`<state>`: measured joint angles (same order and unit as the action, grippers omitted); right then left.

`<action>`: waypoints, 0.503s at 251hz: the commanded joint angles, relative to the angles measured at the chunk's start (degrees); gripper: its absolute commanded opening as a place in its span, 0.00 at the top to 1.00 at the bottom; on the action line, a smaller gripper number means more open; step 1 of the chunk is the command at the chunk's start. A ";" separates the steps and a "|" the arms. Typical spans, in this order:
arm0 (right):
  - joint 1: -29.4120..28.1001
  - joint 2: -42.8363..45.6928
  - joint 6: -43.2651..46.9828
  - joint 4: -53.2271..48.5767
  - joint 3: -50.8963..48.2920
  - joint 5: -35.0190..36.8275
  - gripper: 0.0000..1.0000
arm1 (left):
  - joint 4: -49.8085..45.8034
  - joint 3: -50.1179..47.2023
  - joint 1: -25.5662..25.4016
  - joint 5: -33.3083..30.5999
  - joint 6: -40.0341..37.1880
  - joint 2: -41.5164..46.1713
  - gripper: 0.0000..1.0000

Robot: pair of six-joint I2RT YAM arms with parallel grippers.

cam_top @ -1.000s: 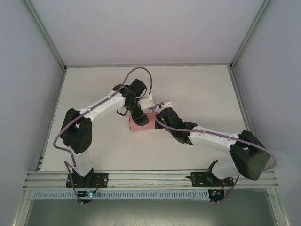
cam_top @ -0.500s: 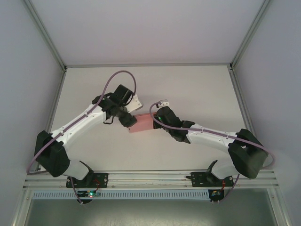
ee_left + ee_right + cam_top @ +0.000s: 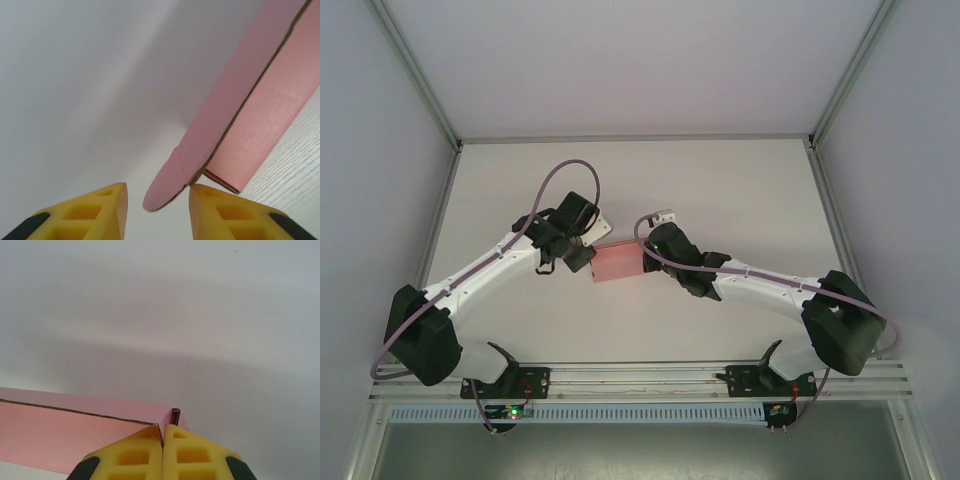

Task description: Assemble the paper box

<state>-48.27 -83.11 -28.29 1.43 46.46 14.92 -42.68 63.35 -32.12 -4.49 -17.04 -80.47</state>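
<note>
Paper box [image 3: 618,263], plain pink, pinched by right tool [image 3: 163,434]; left tool [image 3: 157,192] narrowly parted.

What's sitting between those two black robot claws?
The pink thin-card paper box lies between left gripper and right gripper, in the top view.

Left gripper [image 3: 157,202]: yellow fingertips [image 3: 95,212] stand apart with a clear gap. The rounded flap tip [image 3: 165,192] of the pink paper box [image 3: 265,130] sits in that gap, closer to the right-hand finger; can't tell if they touch. Left-hand finger is clear of the card. Box runs off to the far right over the white table [image 3: 75,90].
</note>
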 commanded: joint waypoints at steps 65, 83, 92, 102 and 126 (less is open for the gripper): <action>-0.60 -1.26 1.30 -5.00 -0.36 -2.27 1.00 | 3.17 0.81 0.81 2.84 4.22 -1.63 0.86; -0.54 -1.26 1.45 -4.99 -0.66 -1.90 1.00 | 4.15 0.40 0.77 4.59 5.78 -1.68 0.88; -0.44 -1.17 2.05 -5.12 -0.64 -1.82 1.00 | 4.80 0.22 0.83 4.92 6.45 -1.71 0.90; -0.52 -1.06 1.49 -5.19 -0.61 -1.90 1.00 | 5.64 -0.23 0.83 5.01 7.43 -1.84 0.93; -0.68 -0.82 1.55 -4.80 -0.90 -2.25 1.00 | 5.16 1.03 0.84 6.33 10.68 -3.12 0.99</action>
<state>-48.27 -83.09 -27.86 1.30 46.50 14.55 -40.56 63.35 -31.75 -1.87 -11.57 -81.67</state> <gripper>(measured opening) 0.049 0.050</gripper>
